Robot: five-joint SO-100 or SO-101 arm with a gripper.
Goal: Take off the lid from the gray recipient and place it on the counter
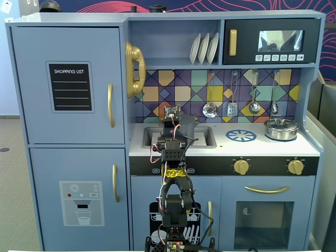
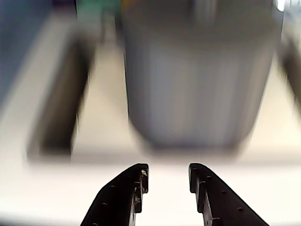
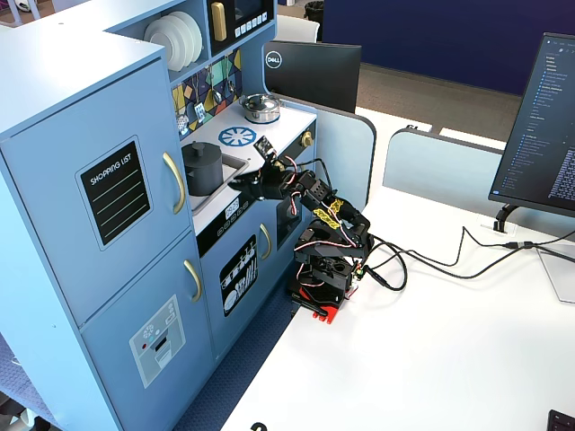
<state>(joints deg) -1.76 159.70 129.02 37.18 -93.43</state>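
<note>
The gray recipient [image 3: 203, 171] stands in the sink of the toy kitchen with the dark-gray lid [image 3: 201, 147] lying on top of it. In the wrist view the recipient [image 2: 197, 84] fills the upper middle, blurred, and its top is cut off, so the lid shows only in part there. My gripper [image 2: 168, 172] is open and empty, low in front of the recipient with a gap to it. It also shows in both fixed views [image 3: 238, 184] [image 1: 173, 116], and in the front one the arm hides most of the recipient. The counter [image 1: 273, 148] is light gray-white.
A shiny steel pot [image 1: 282, 128] with its own lid stands at the counter's right end, beside the blue-and-white burner disc [image 1: 241, 135]. The sink [image 1: 206, 137] is set into the counter's left part. Utensils [image 1: 231, 107] hang on the back wall. A monitor [image 3: 314, 72] stands behind the kitchen.
</note>
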